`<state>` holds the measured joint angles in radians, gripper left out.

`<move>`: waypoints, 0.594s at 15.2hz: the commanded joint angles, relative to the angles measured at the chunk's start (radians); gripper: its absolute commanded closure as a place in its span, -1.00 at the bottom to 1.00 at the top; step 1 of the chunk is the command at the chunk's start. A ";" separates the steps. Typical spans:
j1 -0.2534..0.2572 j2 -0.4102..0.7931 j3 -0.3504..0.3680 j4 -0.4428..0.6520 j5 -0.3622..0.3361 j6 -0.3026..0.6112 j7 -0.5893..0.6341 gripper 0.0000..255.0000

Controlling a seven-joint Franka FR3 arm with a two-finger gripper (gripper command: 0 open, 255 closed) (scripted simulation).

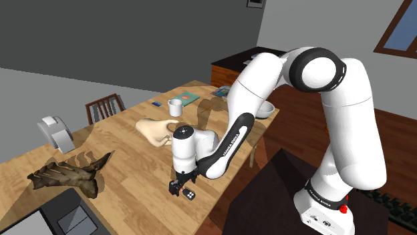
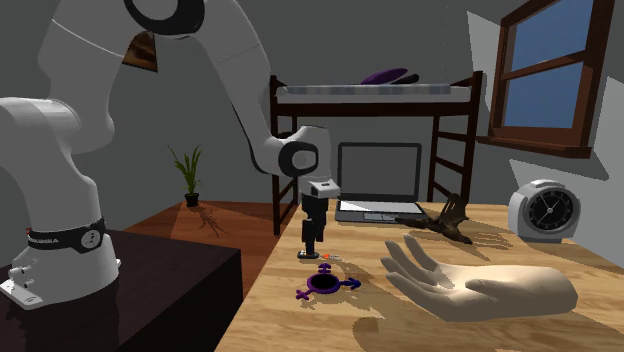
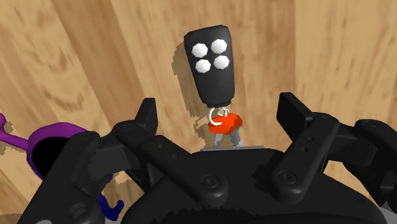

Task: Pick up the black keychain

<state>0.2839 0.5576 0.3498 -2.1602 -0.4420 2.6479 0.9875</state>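
Entries you could not see whole:
- Black keychain (image 3: pixel 210 63): the lower ends of its keys were hidden behind the gripper (image 3: pixel 219 107).
- Purple object (image 3: pixel 63 132): it was cut by the picture's edge and partly hidden behind the gripper.
- Laptop (image 1: pixel 67 215): it was cut off at the shoulder view's bottom edge.
- Flat items (image 1: pixel 189 99) at the table's far end: they were too small for you to identify.

soft light from above warms the wooden table (image 1: pixel 133 170), while the grey walls (image 1: pixel 100 40) sit dim. the black keychain (image 3: pixel 210 63) casts a tight, hard-edged shadow close beside it, the pale hand model (image 2: pixel 480 290) a wider one.
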 commanded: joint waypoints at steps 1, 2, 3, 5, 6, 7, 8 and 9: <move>0.010 0.024 -0.013 0.009 -0.013 0.015 0.009 -1.00; 0.016 0.036 -0.021 0.014 -0.020 0.023 0.015 -1.00; 0.025 0.056 -0.032 0.021 -0.031 0.036 0.023 -1.00; 0.025 0.056 -0.032 0.021 -0.031 0.036 0.023 -1.00; 0.024 0.056 -0.032 0.021 -0.031 0.036 0.022 1.00; 0.024 0.055 -0.032 0.020 -0.031 0.036 0.022 1.00; 0.024 0.055 -0.032 0.020 -0.031 0.036 0.022 1.00; 0.025 0.058 -0.033 0.023 -0.031 0.036 0.023 1.00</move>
<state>0.3120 0.6106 0.3246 -2.1332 -0.4724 2.6905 1.0086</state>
